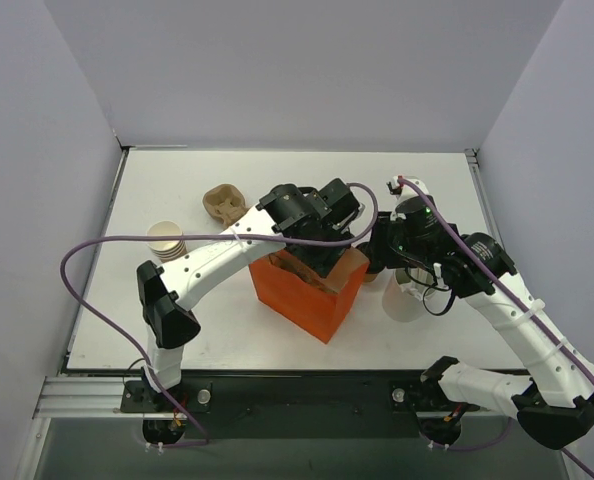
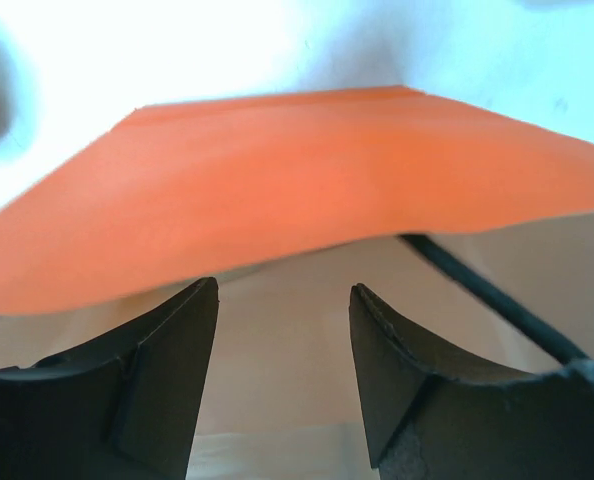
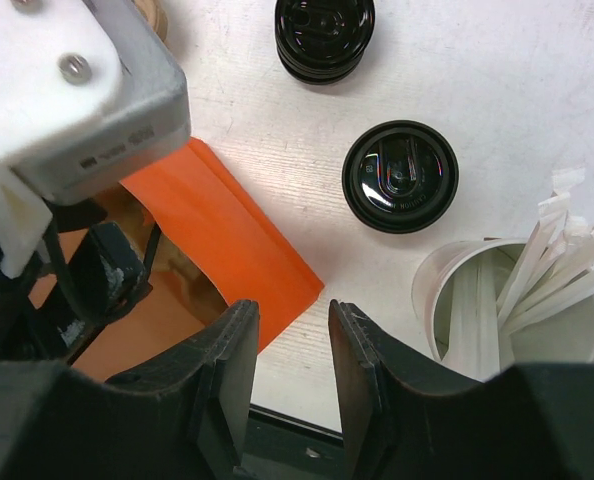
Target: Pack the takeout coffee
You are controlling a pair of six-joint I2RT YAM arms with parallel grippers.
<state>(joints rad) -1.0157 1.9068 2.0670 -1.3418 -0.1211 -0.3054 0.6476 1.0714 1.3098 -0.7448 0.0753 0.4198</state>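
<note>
Gaping orange bag (image 1: 302,295), glossy round lid (image 3: 399,176)

right gripper (image 3: 291,325): jaws apart, empty, at orange bag (image 3: 227,235) corner | takeout coffee (image 3: 399,176): lidded, upright on desk (image 3: 537,90), right of bag, apart | black lid stack (image 3: 323,35): beyond bag | white cup (image 3: 429,300) holding wrapped straws: right of bag

Probably a robotics lab test cell: a white table (image 1: 177,180) boxed in by plain pale walls (image 1: 297,70), with cabled arms (image 1: 217,262) bolted to a metal rail (image 1: 77,397)
</note>
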